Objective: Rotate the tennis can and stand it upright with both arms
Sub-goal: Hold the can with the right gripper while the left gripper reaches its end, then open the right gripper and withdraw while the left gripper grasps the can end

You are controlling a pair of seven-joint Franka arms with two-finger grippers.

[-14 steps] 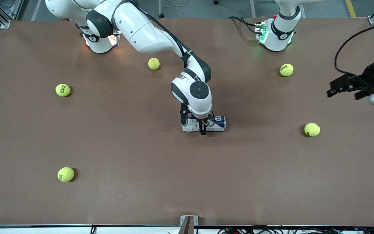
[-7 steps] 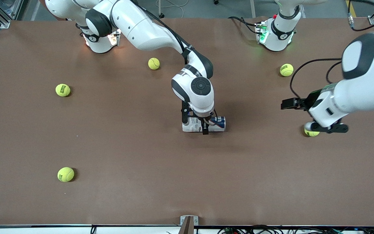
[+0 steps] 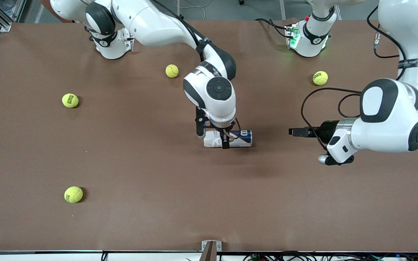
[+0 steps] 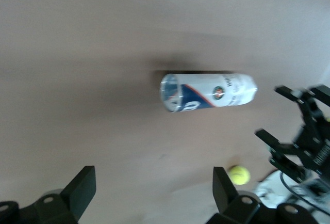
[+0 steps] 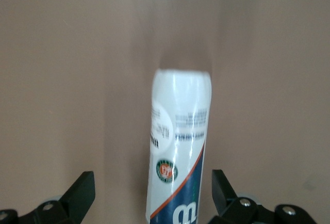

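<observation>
We noted can lying on side mid-tabletop, not uprighted. Right tool above can, fingers spread, raised well clear of it. Left tool spread, over tabletop toward left arm's end, aimed at can. Grasp, rotation, uprighting all remained.

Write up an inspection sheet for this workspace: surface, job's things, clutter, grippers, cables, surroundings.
Surface: brown table, flat; no spills seen.
Job's things: tennis can lies on its side mid-table, not upright.
Clutter: four tennis balls in view, two toward the right arm's end, one near the right arm, one near the left arm's base.
Grippers: right gripper over the can, fingers open, well clear of it; left gripper open, high over the table beside the can toward the left arm's end, apart from it.
Cables: black cable loops from the left arm above the table.
Surroundings: grey floor at the bases; more cables along the table's near edge.
</observation>
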